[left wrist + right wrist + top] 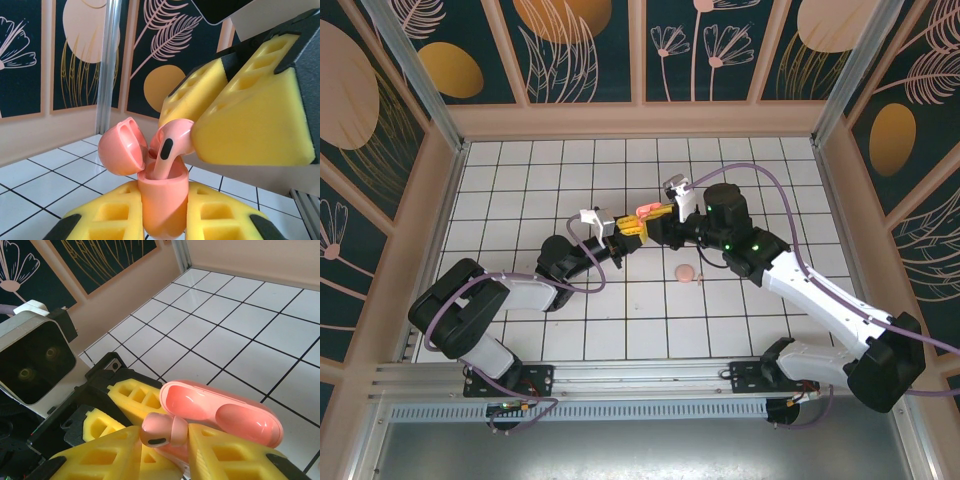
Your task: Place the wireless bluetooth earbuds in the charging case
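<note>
**Q:** Which step is in hand?

**A:** Insertion of one earbud. Working outward from the near edge of the table:
- A pink round disc (686,274) lies on the tiles near the table's middle, apart from both arms.
- Beyond it, the left gripper (632,228) is clenched on the body of the charging case (162,197). One yellow pad (110,215) sits on each side, and the case appears to be held mouth-up above the tiles.
- Farther again, the right gripper (660,213) grasps the earbud (172,140) by its head.

**Q:** Where is the earbud, and how does it point?

**A:** Its stem is partly inside the case's well. Its head stands above the rim, so it is judged not yet seated. The long axis runs close to upright, stem end down and head up, leaning slightly toward the right gripper. The dark oval port faces the left wrist camera. The lid (121,152) is hinged open, on the side away from the right gripper.

**Q:** What does the next move call for?

**A:** Probably a short push along the stem's axis, with the case held rigid, until the head drops into its seat. The right fingers (225,455) would then release. Side load risks jamming the stem against the rim.

**Q:** Is a second earbud in the case?

**A:** Cannot tell; the neighbouring well is hidden.
</note>
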